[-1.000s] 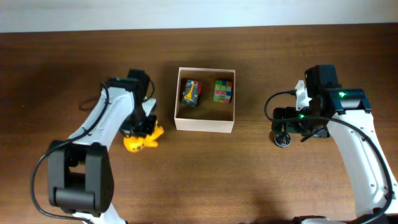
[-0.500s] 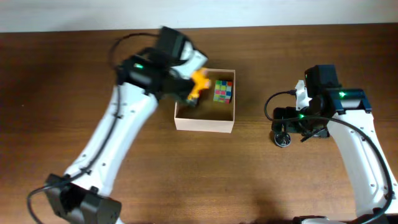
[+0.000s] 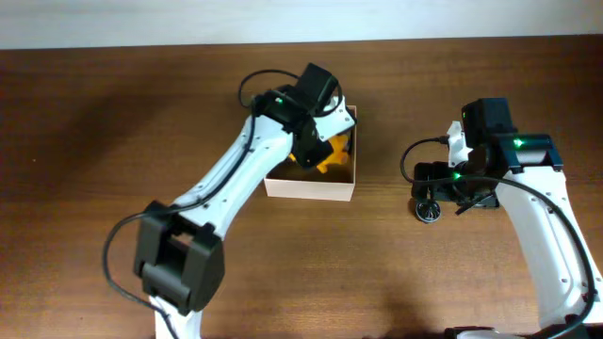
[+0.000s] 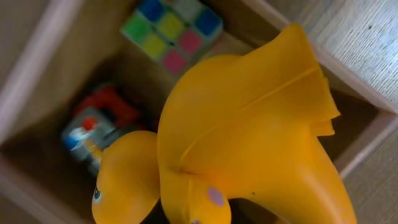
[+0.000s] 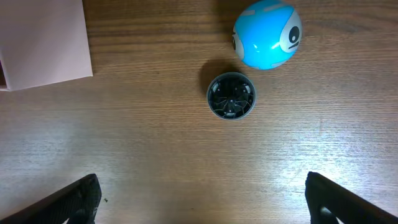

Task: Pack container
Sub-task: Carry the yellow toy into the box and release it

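Note:
The container, a square white-walled box, stands at mid table. My left gripper is shut on a yellow toy figure and holds it over the box's right half. In the left wrist view the yellow toy fills the frame above the container, where a multicoloured cube and a red and blue toy lie. My right gripper is open wide and empty above bare table, right of the box.
A small black round object lies on the table ahead of my right gripper, also seen from overhead. A blue ball with an eye sits just beyond it. The container's wall shows at the right wrist view's upper left.
My left gripper lifted the yellow toy from the table left of the box and carried it right, over the box. The right arm has not moved.

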`<state>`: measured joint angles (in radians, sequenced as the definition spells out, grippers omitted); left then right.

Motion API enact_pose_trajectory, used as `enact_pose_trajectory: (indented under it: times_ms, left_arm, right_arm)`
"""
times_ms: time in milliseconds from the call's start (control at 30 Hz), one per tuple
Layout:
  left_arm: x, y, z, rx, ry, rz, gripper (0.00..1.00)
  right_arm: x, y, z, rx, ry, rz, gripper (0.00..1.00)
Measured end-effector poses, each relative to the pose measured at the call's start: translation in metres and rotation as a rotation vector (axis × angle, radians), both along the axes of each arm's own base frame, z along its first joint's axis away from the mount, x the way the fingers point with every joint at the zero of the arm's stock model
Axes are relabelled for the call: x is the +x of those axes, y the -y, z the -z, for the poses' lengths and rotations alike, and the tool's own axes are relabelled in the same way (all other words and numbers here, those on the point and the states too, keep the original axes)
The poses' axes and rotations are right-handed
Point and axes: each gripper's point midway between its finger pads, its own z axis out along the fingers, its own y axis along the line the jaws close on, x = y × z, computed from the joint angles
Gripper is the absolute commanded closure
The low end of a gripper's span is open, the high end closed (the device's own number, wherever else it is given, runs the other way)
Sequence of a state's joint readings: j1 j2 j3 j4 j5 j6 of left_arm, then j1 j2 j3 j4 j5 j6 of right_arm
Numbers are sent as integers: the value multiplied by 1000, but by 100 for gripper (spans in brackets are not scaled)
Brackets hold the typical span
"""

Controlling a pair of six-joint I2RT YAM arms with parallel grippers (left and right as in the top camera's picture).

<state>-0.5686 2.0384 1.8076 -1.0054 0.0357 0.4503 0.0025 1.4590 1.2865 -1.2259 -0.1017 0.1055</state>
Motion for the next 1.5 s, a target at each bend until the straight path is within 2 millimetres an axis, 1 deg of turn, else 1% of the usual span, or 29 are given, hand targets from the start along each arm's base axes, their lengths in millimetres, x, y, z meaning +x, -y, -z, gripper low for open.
enact_pose_trajectory:
  times_ms: [67,100,200,467,500,533,567,700,933,967,1000,1033,1133,1200,1233,1333,1433,1500]
  left_arm:
    - [-2,3,7,4,-17,8,77]
    - [-4,4,8,3,-21,13,71]
    - [-7,9,8,0,-26,11,60]
    - [-13,8,10,-3,-59,-37,39]
    - [-13,8,10,-3,-59,-40,33]
    - [-13,8,10,-3,-59,-41,24]
    - [-13,8,10,-3,-60,-41,7]
    - [-17,6,11,5,-77,-51,4]
    - [-24,1,10,26,-106,-52,4]
    - [-23,1,6,24,-104,-51,5]
    - [-22,3,3,18,-95,-51,9]
    - [-18,5,-2,8,-81,-53,26]
    - [-10,10,-12,-19,-46,-56,66]
    - [-6,13,-14,-31,-31,-57,78]
    - [-5,14,-14,-34,-27,-57,82]
    - [-2,16,-15,-42,-15,-57,85]
    - [-2,18,-16,-54,-17,-56,87]
    - [-5,22,-13,-72,-40,-51,87]
  right_arm:
    - [0,0,0,0,0,-1,1]
    - [0,0,0,0,0,0,1]
    - [0,0,0,0,0,0,1]
    - [0,0,0,0,-1,0,1]
    - [0,0,0,0,-1,0,1]
    - [0,0,0,0,-1,0,1]
    - [0,0,0,0,-2,0,1]
    - [-1,0,0,0,-5,0,1]
    - [-1,0,0,0,-5,0,1]
    - [-1,0,0,0,-6,0,2]
    - [-1,0,0,0,-5,0,1]
    - [-1,0,0,0,-6,0,1]
    - [-1,0,0,0,-6,-1,1]
    - [-2,0,0,0,-7,0,1]
    - [-2,0,0,0,-7,0,1]
    - [-2,0,0,0,-7,0,1]
    - [-2,0,0,0,-7,0,1]
    - [-2,0,0,0,-7,-1,1]
